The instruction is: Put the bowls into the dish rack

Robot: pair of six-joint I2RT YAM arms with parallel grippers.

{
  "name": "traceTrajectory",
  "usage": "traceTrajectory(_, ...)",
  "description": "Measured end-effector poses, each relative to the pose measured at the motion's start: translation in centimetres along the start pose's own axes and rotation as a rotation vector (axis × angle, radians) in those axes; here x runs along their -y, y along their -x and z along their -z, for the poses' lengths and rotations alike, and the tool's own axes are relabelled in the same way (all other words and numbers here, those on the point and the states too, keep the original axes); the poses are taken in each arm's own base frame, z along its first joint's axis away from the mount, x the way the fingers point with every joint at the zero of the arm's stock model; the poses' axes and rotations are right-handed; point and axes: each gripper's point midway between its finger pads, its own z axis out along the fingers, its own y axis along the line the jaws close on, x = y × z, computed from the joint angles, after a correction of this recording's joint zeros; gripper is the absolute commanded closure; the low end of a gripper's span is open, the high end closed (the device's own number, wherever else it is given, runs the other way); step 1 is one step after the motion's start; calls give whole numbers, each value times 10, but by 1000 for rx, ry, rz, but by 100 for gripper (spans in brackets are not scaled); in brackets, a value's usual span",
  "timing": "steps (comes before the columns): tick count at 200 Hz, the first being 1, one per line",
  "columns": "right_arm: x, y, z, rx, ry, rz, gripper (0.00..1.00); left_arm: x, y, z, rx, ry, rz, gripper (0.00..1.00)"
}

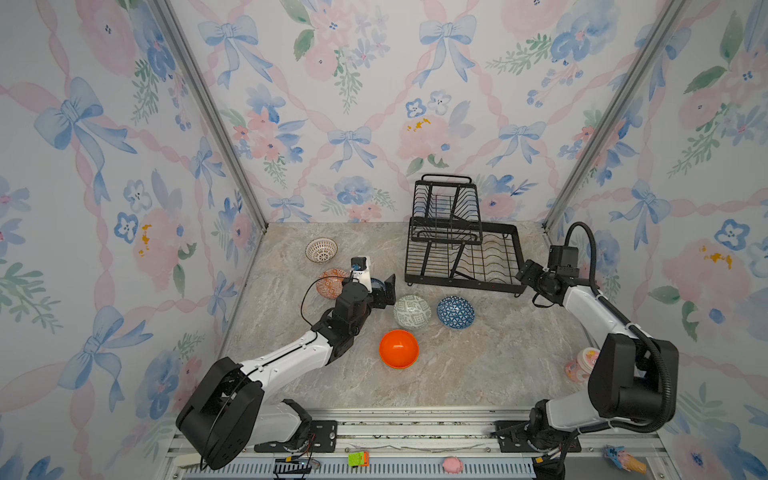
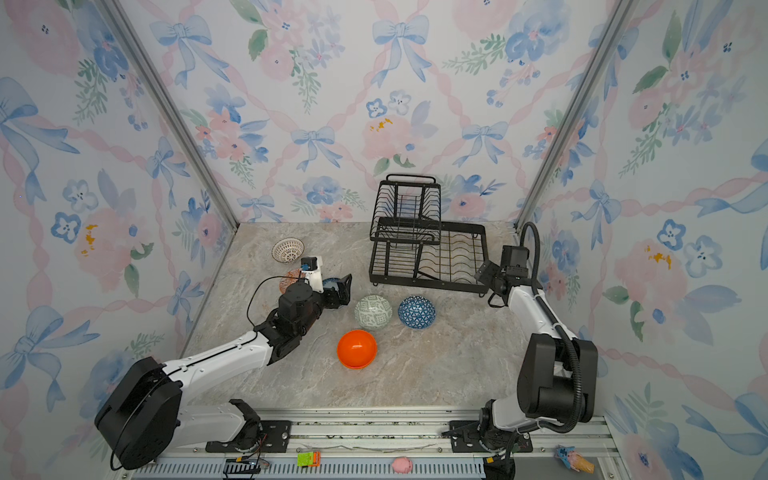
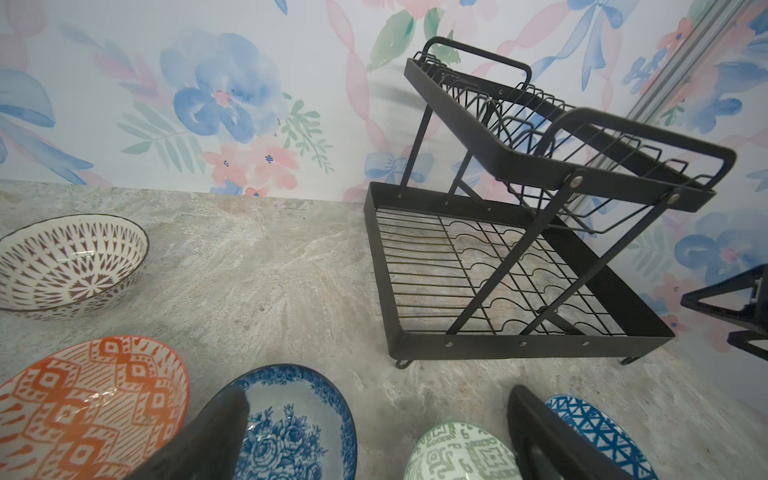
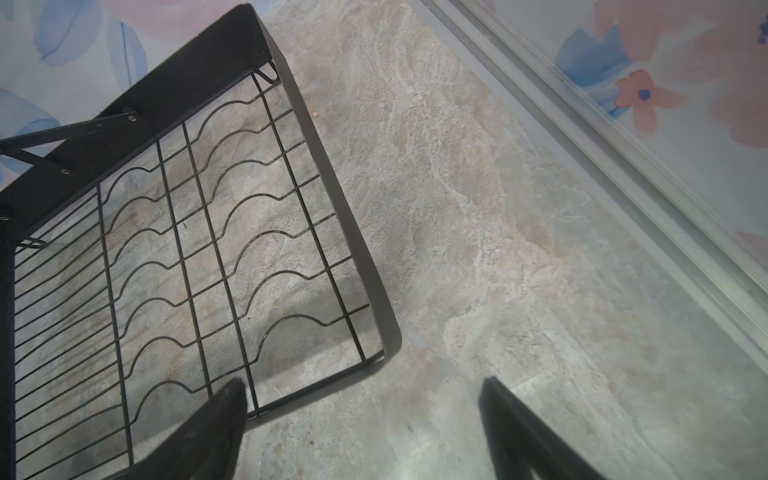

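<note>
Rack [image 1: 457, 282] was empty; no bowl loaded yet.
Both tiers were bare. Six lay on the table before it and to its left: orange bowl [image 1: 399, 349], green [image 1: 412, 311], dark-blue [image 1: 456, 312], red [image 1: 326, 284], white [image 1: 321, 250], and floral [image 3: 299, 415] beneath the left gripper [image 3: 374, 432], whose jaws were wide and empty. The right gripper [image 4: 365, 428], also wide and empty, hung at the rack's front right corner.

Floral wallpaper [image 1: 353, 83]; marbled tabletop [image 1: 478, 374]
</note>
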Motion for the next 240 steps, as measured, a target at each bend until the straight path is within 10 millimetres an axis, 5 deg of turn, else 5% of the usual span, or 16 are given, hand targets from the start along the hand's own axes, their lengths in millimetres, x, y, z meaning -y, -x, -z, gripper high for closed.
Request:
traceTrajectory(52, 0, 0, -42, -83, -74, 85, 27, 15, 2, -12, -13, -36, -3, 2)
traceTrajectory(132, -36, 21, -81, -82, -138, 296, 44, 21, -15, -18, -68, -58, -21, 2)
traceTrajectory(205, -20, 13, -93, -110, -210, 374, 77, 19, -5, -8, -50, -56, -17, 2)
traceTrajectory(240, -25, 12, -94, -111, -203, 414, 85, 14, -2, 0, -31, -43, -21, 2)
